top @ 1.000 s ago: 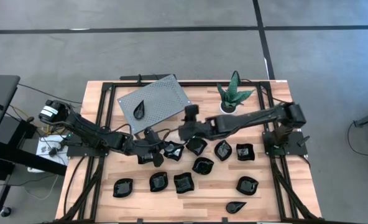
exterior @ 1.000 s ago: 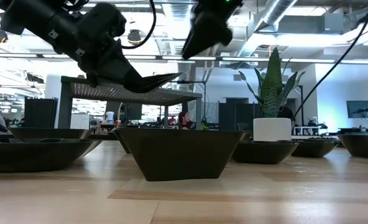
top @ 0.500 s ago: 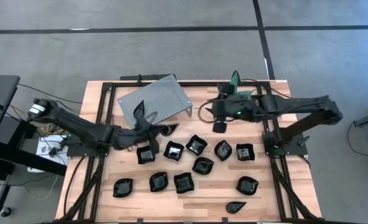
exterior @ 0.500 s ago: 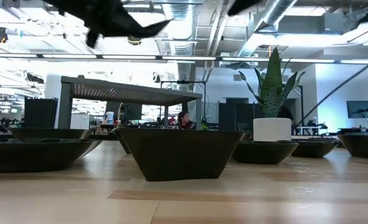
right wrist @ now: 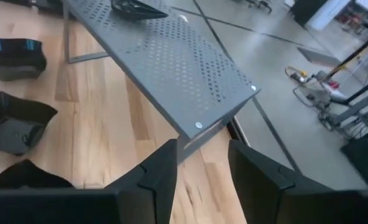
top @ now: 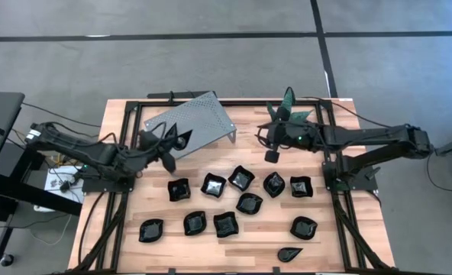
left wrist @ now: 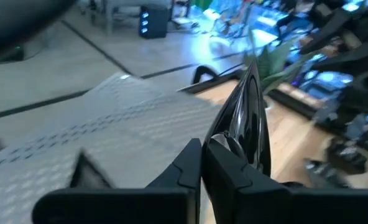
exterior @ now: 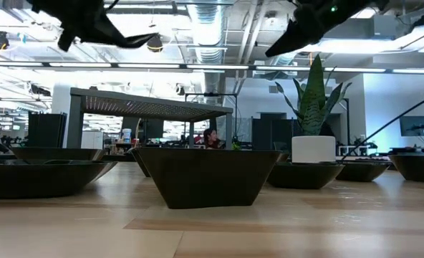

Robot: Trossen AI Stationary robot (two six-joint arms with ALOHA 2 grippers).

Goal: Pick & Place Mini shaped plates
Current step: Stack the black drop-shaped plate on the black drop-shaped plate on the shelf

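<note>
My left gripper hangs at the near edge of the grey perforated stand, shut on a glossy black teardrop plate. The low view shows that plate high above the table. Another teardrop plate lies on the stand's top. Several black mini plates rest on their bases on the wooden table. My right gripper hovers open, nothing between its fingers, near the plant. My left gripper pinches the teardrop plate between its two fingers at the plate's broad end. The pointed tip sticks out away from the fingers. The plate is lifted clear of table and stand.
The plant's white pot stands at the far right of the table. Plates lie in loose rows across the middle and near part of the table, one teardrop plate by the near edge. Bare wood shows left of the rows.
My left gripper has risen with the teardrop plate from among the plates on the table and gone toward the far left, up to the stand's near edge. My right gripper has drawn back from the table's middle toward the right, to beside the plant.
</note>
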